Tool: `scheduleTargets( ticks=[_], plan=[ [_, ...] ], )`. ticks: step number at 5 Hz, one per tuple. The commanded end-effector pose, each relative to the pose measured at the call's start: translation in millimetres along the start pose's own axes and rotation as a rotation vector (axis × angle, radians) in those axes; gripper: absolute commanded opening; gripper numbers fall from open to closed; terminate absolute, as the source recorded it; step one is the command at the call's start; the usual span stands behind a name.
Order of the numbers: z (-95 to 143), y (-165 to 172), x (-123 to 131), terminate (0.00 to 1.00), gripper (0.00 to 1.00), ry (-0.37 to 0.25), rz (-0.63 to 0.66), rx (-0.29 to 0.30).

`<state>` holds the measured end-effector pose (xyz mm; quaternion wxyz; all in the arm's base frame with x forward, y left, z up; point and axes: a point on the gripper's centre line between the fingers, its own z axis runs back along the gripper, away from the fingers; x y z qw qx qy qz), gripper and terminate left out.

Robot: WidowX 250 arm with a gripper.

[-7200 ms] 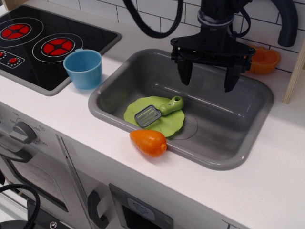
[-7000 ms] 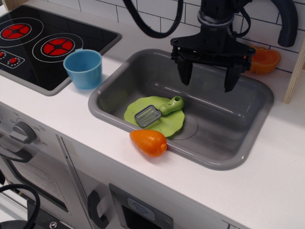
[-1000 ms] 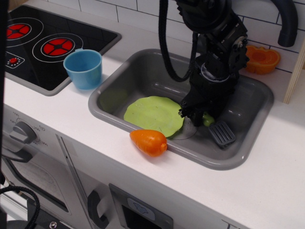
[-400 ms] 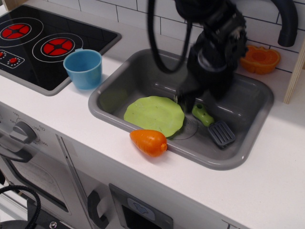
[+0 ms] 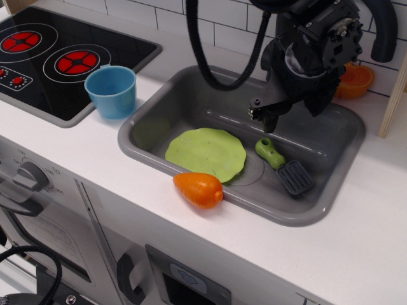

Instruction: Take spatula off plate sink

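Note:
The spatula (image 5: 283, 165) lies on the floor of the grey sink (image 5: 331, 197), to the right of the plate. Its green handle points toward the back left and its grey slotted blade toward the front right. The lime-green plate (image 5: 205, 152) lies bare in the sink's front left part. My gripper (image 5: 270, 121) hangs above the sink, up and a little behind the spatula's handle, and does not touch it. It looks open and holds nothing. Both fingers show, spread apart.
An orange toy carrot (image 5: 199, 189) lies on the sink's front rim beside the plate. A blue cup (image 5: 112, 91) stands on the counter to the left, next to the stove (image 5: 51, 57). An orange piece (image 5: 353, 80) and the dark faucet (image 5: 385, 32) are behind the sink.
The spatula went from the plate to the sink floor at the right. In the last second my gripper let go of it and rose up and back.

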<state>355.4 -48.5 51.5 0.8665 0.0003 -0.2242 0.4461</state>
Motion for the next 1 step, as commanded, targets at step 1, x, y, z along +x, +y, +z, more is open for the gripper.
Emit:
scheduleTargets(
  ticks=[1],
  plan=[
    [14.3,-4.3,13.9,1.0,1.0,-0.023,0.017,-0.043]
  ],
)
